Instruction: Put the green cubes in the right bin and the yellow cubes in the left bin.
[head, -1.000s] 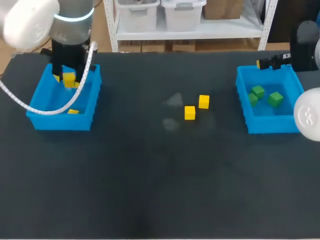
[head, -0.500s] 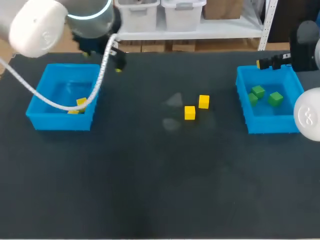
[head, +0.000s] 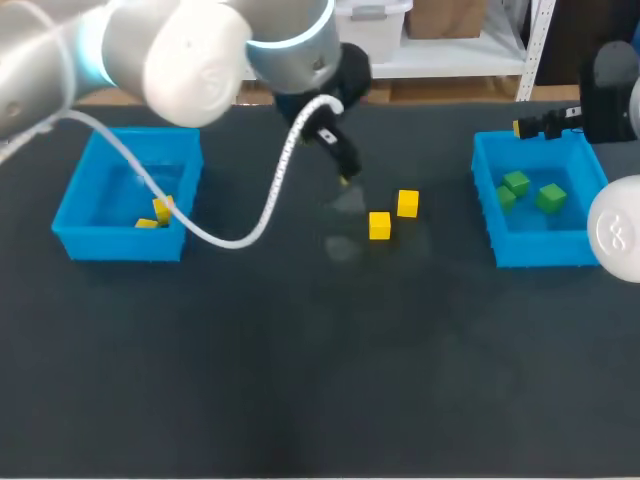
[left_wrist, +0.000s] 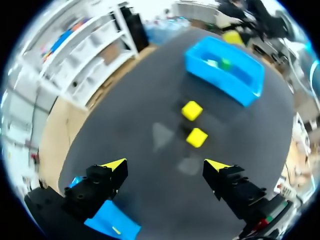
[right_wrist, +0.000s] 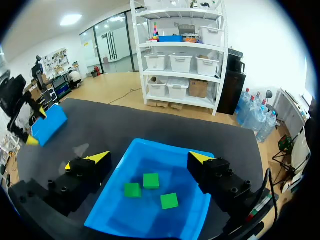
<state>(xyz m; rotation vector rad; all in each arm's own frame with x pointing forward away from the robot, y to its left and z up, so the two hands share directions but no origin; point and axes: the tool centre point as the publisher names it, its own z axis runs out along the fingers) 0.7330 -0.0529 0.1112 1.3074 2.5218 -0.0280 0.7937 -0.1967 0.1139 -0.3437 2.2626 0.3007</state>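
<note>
At my far left an open blue plastic bin (head: 118, 246) sits on the dark desk (head: 300, 380). Two small yellow cubes (head: 161, 208) lie inside it, close to the wall nearest the desk's middle.

My left arm (head: 200, 50) comes in from that side and reaches to the middle of the desk. Its pincer (left_wrist: 165, 166) hangs above bare surface, released, the yellow-tipped fingers spread wide with nothing between them. Ahead of it lie two loose yellow cubes on the desk, the nearer yellow cube (left_wrist: 197, 137) and the farther yellow cube (left_wrist: 191, 110), close together but not touching. From the head view both sit just right of the pincer.

Further right stands a second blue plastic bin (head: 545, 252), well apart from the loose cubes. Three green cubes (head: 550, 197) rest on its floor, two of them nearly touching and the third a little apart.

My right pincer (right_wrist: 149, 159) hovers over that bin. It is released as well, fingers wide apart and gripping nothing, with the green cubes lying below and ahead of it.
</note>
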